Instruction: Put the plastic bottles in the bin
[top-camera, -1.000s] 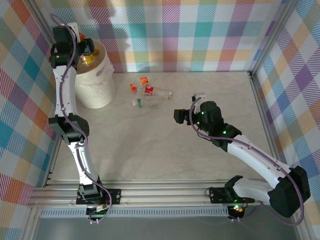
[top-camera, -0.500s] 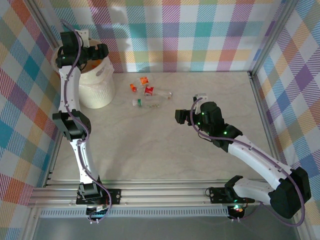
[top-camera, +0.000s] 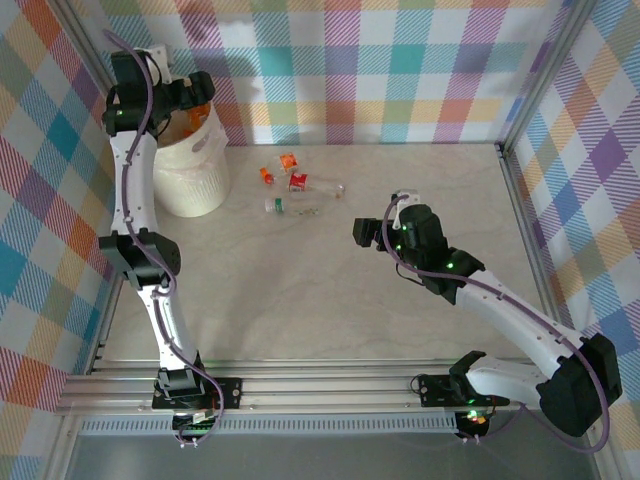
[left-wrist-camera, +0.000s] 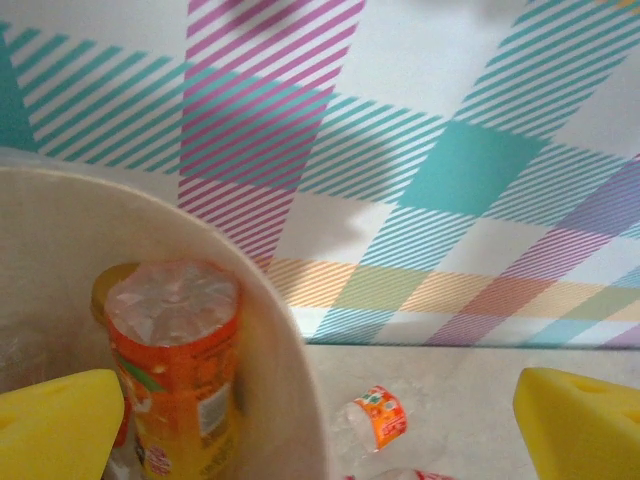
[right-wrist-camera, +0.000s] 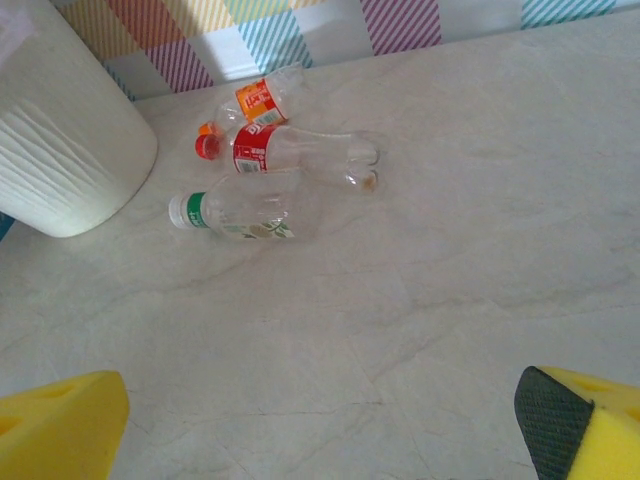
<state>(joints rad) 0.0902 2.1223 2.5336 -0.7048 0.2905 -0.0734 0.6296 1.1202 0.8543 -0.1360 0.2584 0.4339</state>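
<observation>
The cream bin (top-camera: 190, 170) stands at the table's far left, and my left gripper (top-camera: 197, 92) hangs open above its far rim. In the left wrist view an orange-labelled bottle (left-wrist-camera: 175, 350) stands inside the bin (left-wrist-camera: 275, 310), free of the yellow pads (left-wrist-camera: 60, 425). On the table to the right of the bin lie three plastic bottles: one orange-labelled (right-wrist-camera: 258, 100), one red-labelled (right-wrist-camera: 290, 150) and one green-capped (right-wrist-camera: 235, 215). My right gripper (top-camera: 365, 232) is open over bare table, a good way short of them, its pads (right-wrist-camera: 585, 420) wide apart.
Plaid walls (top-camera: 400, 70) close the table at the back and both sides, and the bin sits close to the back left corner. The marble tabletop (top-camera: 330, 290) is bare between the bottles and the arm bases.
My left gripper has opened above the bin and let go of the orange-labelled bottle, which now sits inside it. The right arm has crept slightly right, still open.
</observation>
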